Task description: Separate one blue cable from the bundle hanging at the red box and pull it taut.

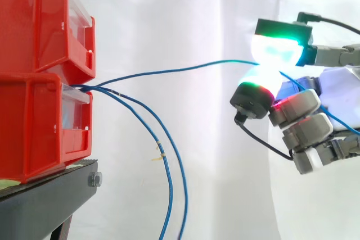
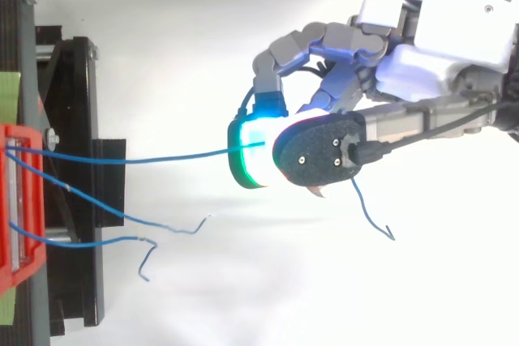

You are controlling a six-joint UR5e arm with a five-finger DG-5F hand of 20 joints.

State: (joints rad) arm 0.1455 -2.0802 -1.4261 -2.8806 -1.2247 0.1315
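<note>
- Down in the lower left of my side view stands a black stand; seen from above, it runs along the left edge
- A silver bolt sits in that stand's front face, lower left
- A white curtain hangs behind all I face, centre to right
- From above, a pale green strip lies at the far left edge

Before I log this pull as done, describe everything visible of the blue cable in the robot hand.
The cable is thin, blue, seemingly plastic-coated. It leaves the front of the lower red box and runs almost straight, arching slightly upward, to the robot hand, pinched between glowing pads. Its free end trails past it, curling. Two other cables hang apart below.
</note>
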